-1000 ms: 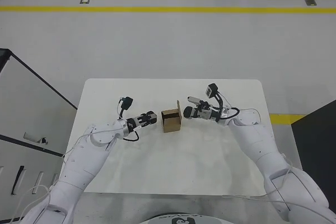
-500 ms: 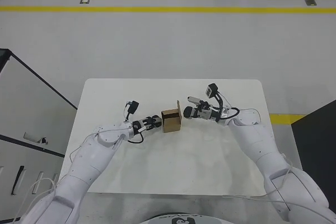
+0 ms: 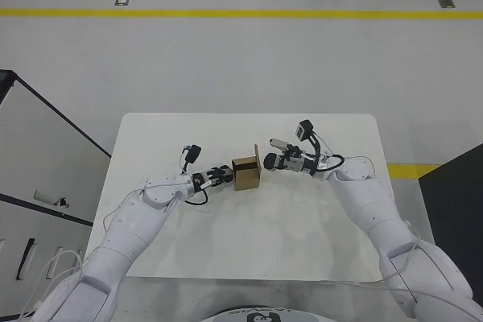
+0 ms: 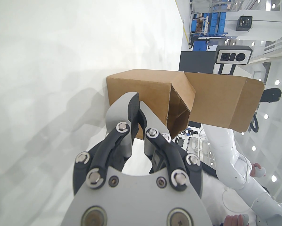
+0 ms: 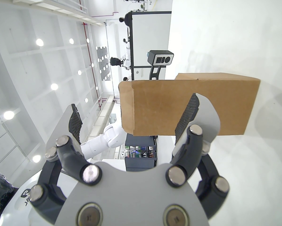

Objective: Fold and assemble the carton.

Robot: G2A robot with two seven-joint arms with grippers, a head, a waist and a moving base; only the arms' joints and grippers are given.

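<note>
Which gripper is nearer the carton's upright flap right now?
Right. The right gripper, open, sits just beside the upright flap, on its outer face. The left gripper, shut, is at the opposite wall of the carton, with the box body between it and the flap.

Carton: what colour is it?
The carton is plain brown, clearest in the left wrist view.

Brown carton (image 3: 245, 174) sits near the centre of the white table (image 3: 322, 233). One flap (image 3: 257, 154) stands up along its 3 o'clock edge. Left gripper (image 3: 224, 174) at carton's 9 o'clock, touching the wall or just off it, can't tell which. Right gripper (image 3: 266, 162) at carton's 2 o'clock, right up against the flap.
</note>
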